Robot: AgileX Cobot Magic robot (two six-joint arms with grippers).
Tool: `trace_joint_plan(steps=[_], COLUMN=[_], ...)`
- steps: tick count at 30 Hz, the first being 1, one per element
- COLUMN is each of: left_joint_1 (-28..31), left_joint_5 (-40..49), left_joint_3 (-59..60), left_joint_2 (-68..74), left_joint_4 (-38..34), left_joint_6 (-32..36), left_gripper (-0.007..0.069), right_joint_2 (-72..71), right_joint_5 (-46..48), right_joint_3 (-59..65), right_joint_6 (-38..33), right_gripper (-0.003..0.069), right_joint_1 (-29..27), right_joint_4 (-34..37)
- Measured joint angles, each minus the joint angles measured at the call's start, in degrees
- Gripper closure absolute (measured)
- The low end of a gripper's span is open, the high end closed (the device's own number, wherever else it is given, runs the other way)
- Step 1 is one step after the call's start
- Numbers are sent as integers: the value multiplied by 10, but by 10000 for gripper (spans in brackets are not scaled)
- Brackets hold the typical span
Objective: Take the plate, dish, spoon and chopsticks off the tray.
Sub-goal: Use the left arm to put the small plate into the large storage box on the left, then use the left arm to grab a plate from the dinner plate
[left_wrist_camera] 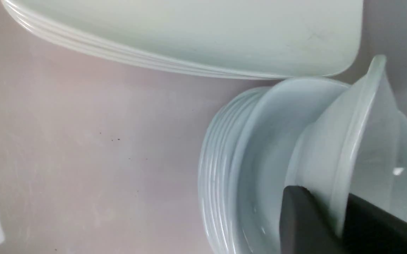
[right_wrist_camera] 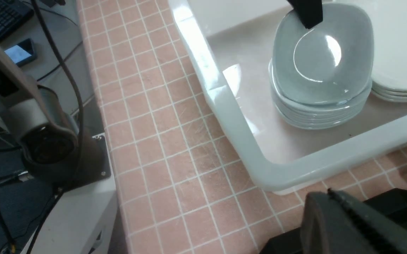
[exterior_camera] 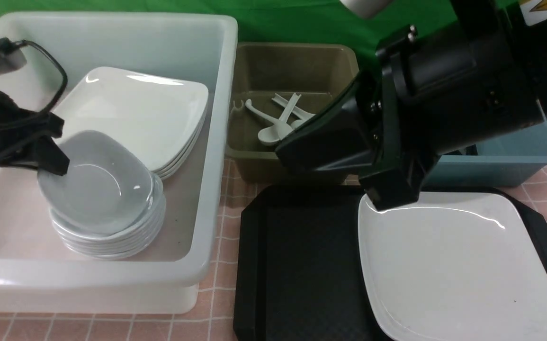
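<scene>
Over in the white tub (exterior_camera: 221, 142), the left end effector (exterior_camera: 51, 158) is seen with its fingers (left_wrist_camera: 302, 222) parked on either side of the rim of the dish (exterior_camera: 98, 184). Whether that rim is actually pinched or just sitting loose can't be told, tbh. The dish is tipped up on that side and rested on a stack of matching dishes (exterior_camera: 112, 237), with a pile of big plates (exterior_camera: 145, 109) stacked right behind. Across on the right, the right end effector (exterior_camera: 389, 196) is closed up tight and held up high, well clear of the plate (exterior_camera: 453, 270), which is laid on the right half of the tray (exterior_camera: 301, 265). Further back, white spoons (exterior_camera: 273, 128) are piled in the olive tub (exterior_camera: 292, 61), and a blue tub (exterior_camera: 515, 166) is set beside it on the pink checked surface (exterior_camera: 216, 327).
</scene>
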Motion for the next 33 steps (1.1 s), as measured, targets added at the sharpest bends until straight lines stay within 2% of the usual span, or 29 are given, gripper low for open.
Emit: trace_joint_plan(steps=[4, 5, 6, 7, 10, 13, 15, 17, 19, 20, 22, 24, 29, 33], left_joint_1=[-9, -13, -13, -15, -23, -49, -88, -145, -240, -249, -336, -411, -507, -539], left_joint_5=[-3, 1, 2, 8, 30, 42, 43, 41, 28, 27, 9, -3, -8, -8], left_joint_3=[-1, -9, -10, -25, -73, -117, -131, -140, -143, -143, -153, -179, -263, -336], left_joint_2=[8, 6, 5, 0, -26, -53, -66, -71, -65, -63, -34, 22, 150, 246], left_joint_4=[21, 42, 45, 73, 136, 151, 145, 130, 107, 105, 98, 99, 148, 185], left_joint_6=[-4, -18, -21, -47, -111, -146, -155, -160, -172, -172, -186, -197, -260, -294], left_gripper=[316, 254, 239, 201, 165, 216, 303, 431, 565, 572, 618, 629, 602, 484], right_joint_2=[-5, -12, -14, -23, -49, -70, -80, -90, -104, -107, -127, -150, -189, -206], right_joint_5=[2, 6, 7, 13, 40, 93, 132, 156, 165, 165, 155, 136, 113, 110], right_joint_3=[0, 0, 0, 0, 0, 0, 1, 14, 48, 55, 98, 138, 188, 191], right_joint_6=[2, 22, 30, 66, 137, 162, 166, 173, 178, 178, 178, 178, 165, 156], right_gripper=[629, 629, 629, 629, 629, 629, 629, 629, 629, 629, 629, 629, 629, 629], right_joint_1=[0, -1, -1, -4, -32, -74, -117, -158, -217, -222, -264, -292, -304, -304], right_joint_4=[-15, -49, -61, -109, -229, -299, -325, -338, -343, -343, -332, -304, -249, -235])
